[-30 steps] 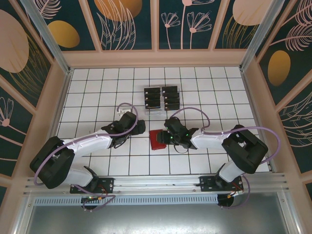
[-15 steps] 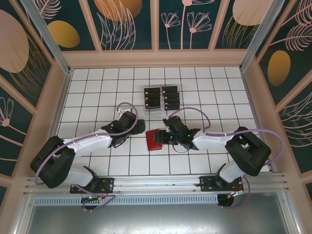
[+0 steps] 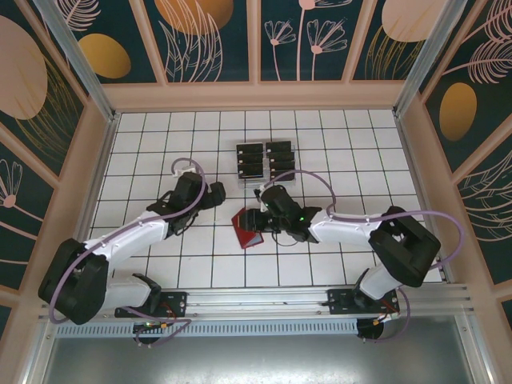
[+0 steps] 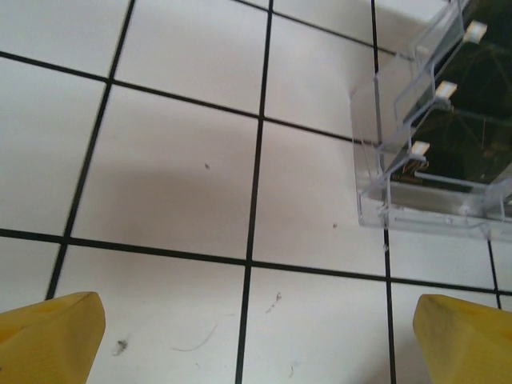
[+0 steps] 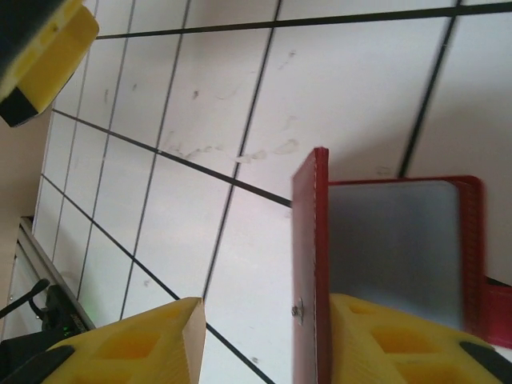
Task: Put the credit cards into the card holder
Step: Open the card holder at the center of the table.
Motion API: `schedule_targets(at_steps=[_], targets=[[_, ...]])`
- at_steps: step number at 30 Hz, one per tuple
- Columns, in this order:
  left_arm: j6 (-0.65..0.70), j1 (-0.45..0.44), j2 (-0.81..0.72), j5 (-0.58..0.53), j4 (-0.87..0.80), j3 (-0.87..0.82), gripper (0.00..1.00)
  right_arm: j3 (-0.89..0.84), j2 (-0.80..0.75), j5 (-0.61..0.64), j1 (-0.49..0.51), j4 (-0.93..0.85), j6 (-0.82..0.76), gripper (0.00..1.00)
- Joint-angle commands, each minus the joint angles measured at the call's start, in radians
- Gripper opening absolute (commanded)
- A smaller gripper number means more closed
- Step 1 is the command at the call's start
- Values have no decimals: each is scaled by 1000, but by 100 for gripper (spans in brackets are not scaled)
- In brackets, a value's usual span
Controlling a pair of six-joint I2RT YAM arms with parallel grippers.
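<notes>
- Left gripper (image 4: 256,344) spread wide, holding nothing, over white tiles (image 4: 168,184).
- Black cards (image 4: 472,120) sitting in the clear rack (image 4: 384,152), upper right of the left wrist frame.
- Right gripper (image 5: 268,320) part open, fingers either side of the raised cover of the red wallet (image 5: 392,240); lower-right finger touching the pale grey inside.
- Wallet half open mid-frame from above, just below the rack.

Shoved the small red folding wallet (image 3: 245,230) left and lifted its cover open with the right gripper (image 3: 258,219); swung the left gripper (image 3: 218,194) away, up and to the left.
</notes>
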Motion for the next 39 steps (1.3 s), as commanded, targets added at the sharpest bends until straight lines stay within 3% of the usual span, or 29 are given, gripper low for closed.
schedule_targets(at_steps=[1, 19, 39], targets=[[28, 34, -40, 41, -10, -16, 99, 66, 55, -19, 30, -4, 11, 44], [26, 78, -84, 94, -17, -31, 98, 313, 344, -51, 98, -136, -36, 61], [40, 78, -7, 138, -19, 25, 98, 296, 310, 31, 10, -77, -12, 61]])
